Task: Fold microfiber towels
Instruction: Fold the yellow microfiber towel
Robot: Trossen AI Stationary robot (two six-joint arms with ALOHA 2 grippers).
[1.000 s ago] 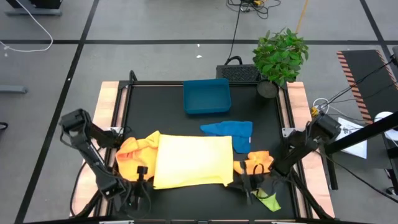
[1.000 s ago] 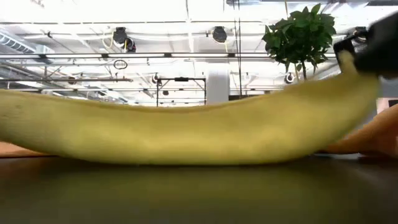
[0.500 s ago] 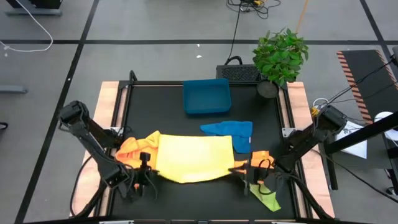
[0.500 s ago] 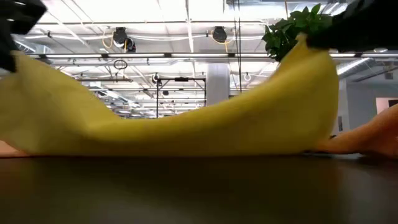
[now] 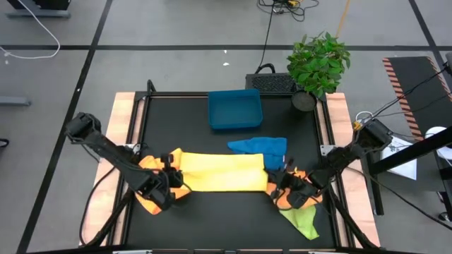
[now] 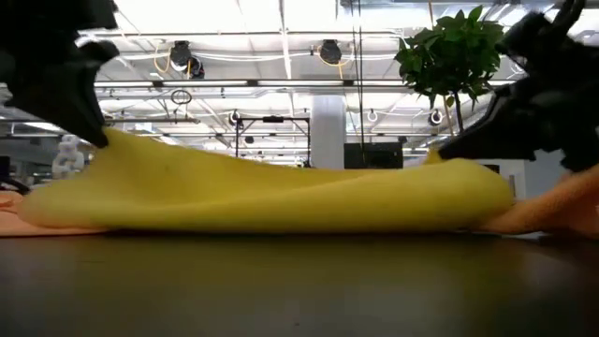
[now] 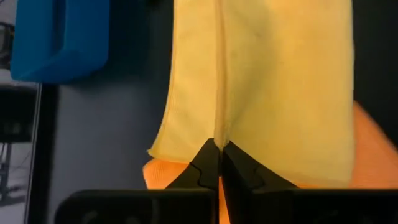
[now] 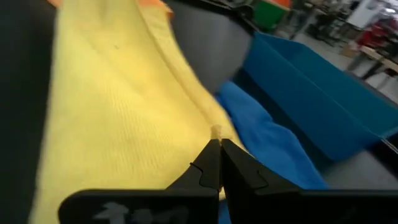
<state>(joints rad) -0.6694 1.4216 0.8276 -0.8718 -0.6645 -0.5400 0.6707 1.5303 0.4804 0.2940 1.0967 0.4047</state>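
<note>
— Two end effectors on one cloth?

— Yes. The pale yellow towel (image 5: 219,173) lies stretched across the near half of the desk (image 5: 191,116), folded into a long band. The left end effector (image 5: 171,168) pinches its left end and the right end effector (image 5: 280,178) pinches its right end.

— How tight is each grip?

— In the left wrist view the left end effector (image 7: 219,149) has its fingers pressed together on the yellow edge, right where two layers of the towel meet. The right wrist view shows the same: the right end effector (image 8: 217,147) is clamped on a thin yellow hem.

— And the other cloths?

— An orange-yellow towel (image 5: 152,180) is bunched under the left end of the yellow one. A second orange cloth (image 5: 296,185) sits under the right end effector. A blue towel (image 5: 260,146) lies crumpled just beyond the yellow band toward the right, touching it. A lime green towel (image 5: 302,221) lies near the front right edge of the desk.

— What else is on the desk?

— A blue tray (image 5: 234,108) sits at the far middle, apart from the cloths. A potted plant (image 5: 318,63) stands at the far right corner.

— From desk height?

— The yellow towel (image 6: 281,192) sags low in the middle, both ends lifted slightly by the dark arms.
</note>
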